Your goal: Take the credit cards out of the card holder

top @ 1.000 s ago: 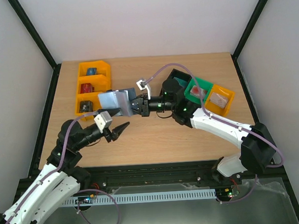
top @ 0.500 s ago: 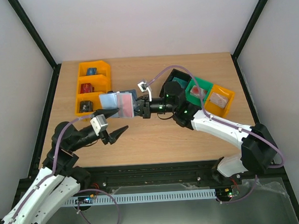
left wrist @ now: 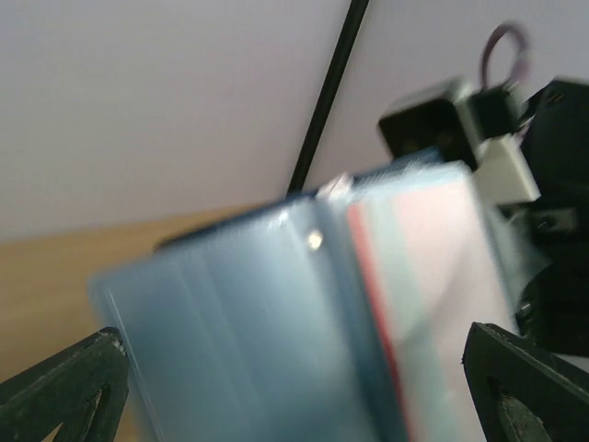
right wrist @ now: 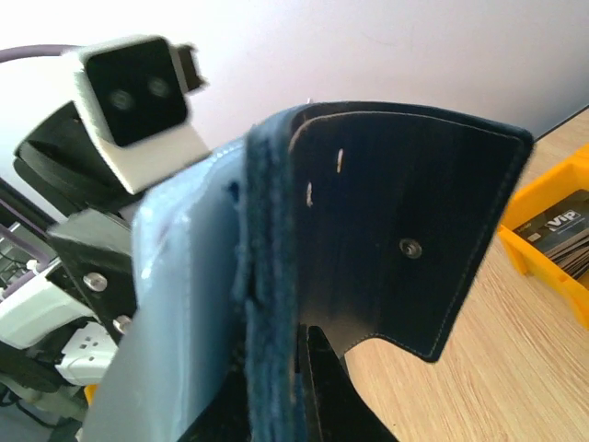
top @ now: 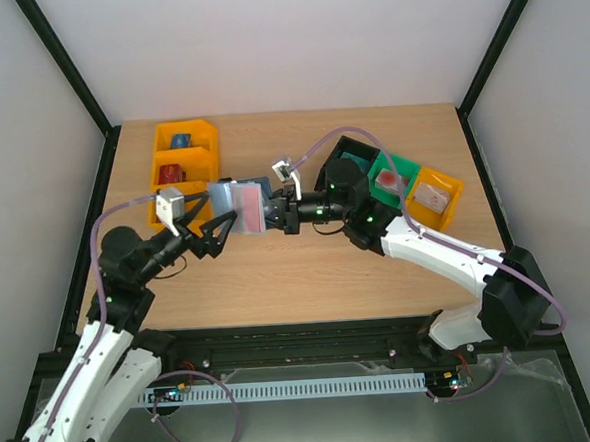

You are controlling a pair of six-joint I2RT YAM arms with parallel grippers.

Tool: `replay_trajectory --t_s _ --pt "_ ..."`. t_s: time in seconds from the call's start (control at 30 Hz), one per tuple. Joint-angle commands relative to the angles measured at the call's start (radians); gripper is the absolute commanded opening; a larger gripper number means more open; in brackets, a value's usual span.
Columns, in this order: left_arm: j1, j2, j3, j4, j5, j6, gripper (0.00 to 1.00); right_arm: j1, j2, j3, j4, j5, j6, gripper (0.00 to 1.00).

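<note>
Left gripper: spread wide, gripping nothing, raised off the table and aimed at the open face of the card holder.
Left fingertips: dark, at the two lower corners of the wrist view, one either side of the holder and clear of it.
Right gripper: clamped on the card holder at its right-hand edge, reaching in from the right.
Card holder, place: lifted above the table, left of centre, between the two grippers and just beside the orange bins.
Card holder, state: opened out flat towards the left wrist camera, with a pale blue-grey inner panel on the left half.
Card holder, back: dark navy, stitched along the rim, with a small metal stud, curving away to the right in the right wrist view.
Credit card: pinkish with a red edge, lying against the right half of the holder; too blurred to be sure, but seemingly tucked in its pocket.
Far right of table: black bin, green bin and orange tray in a row behind the right arm.
Yellow bin: on the table below the holder, with a dark printed card inside.
</note>
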Motion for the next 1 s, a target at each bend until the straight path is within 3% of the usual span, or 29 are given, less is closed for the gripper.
replay_trajectory --t_s 0.0,0.33,0.43,0.53,0.6,0.67,0.77,0.8,0.9,0.97 --pt "0.001 0.047 -0.034 0.107 0.035 -0.135 1.00 0.012 0.028 0.079 -0.050 0.024 -0.041 0.02" --pt "-0.072 0.065 -0.069 0.155 0.177 -0.050 0.99 0.063 0.085 0.113 -0.021 -0.004 -0.057 0.02" --pt "-0.070 0.055 -0.073 0.132 0.190 -0.048 0.80 0.063 0.075 0.095 0.031 -0.030 -0.043 0.02" --pt "-0.057 0.039 -0.072 0.110 0.201 -0.045 0.36 0.059 0.054 0.080 0.039 -0.031 -0.049 0.02" --pt "-0.048 0.029 -0.069 0.086 0.192 -0.053 0.18 0.049 0.039 0.072 0.014 -0.031 -0.062 0.02" --pt "-0.040 0.020 -0.066 0.065 0.184 -0.055 0.05 0.036 0.025 0.060 -0.004 -0.028 -0.070 0.02" --pt "-0.034 0.012 -0.066 0.060 0.190 -0.055 0.02 0.028 0.006 0.049 -0.034 -0.034 -0.084 0.04" --pt "-0.033 0.012 -0.066 0.065 0.198 -0.061 0.02 0.025 -0.003 0.048 -0.052 -0.033 -0.096 0.08" --pt "-0.031 0.007 -0.067 0.086 0.229 -0.078 0.02 0.006 -0.042 0.040 -0.139 -0.022 -0.165 0.40" --pt "-0.031 0.002 -0.069 0.103 0.244 -0.084 0.02 -0.024 -0.085 0.021 -0.204 -0.006 -0.218 0.54"
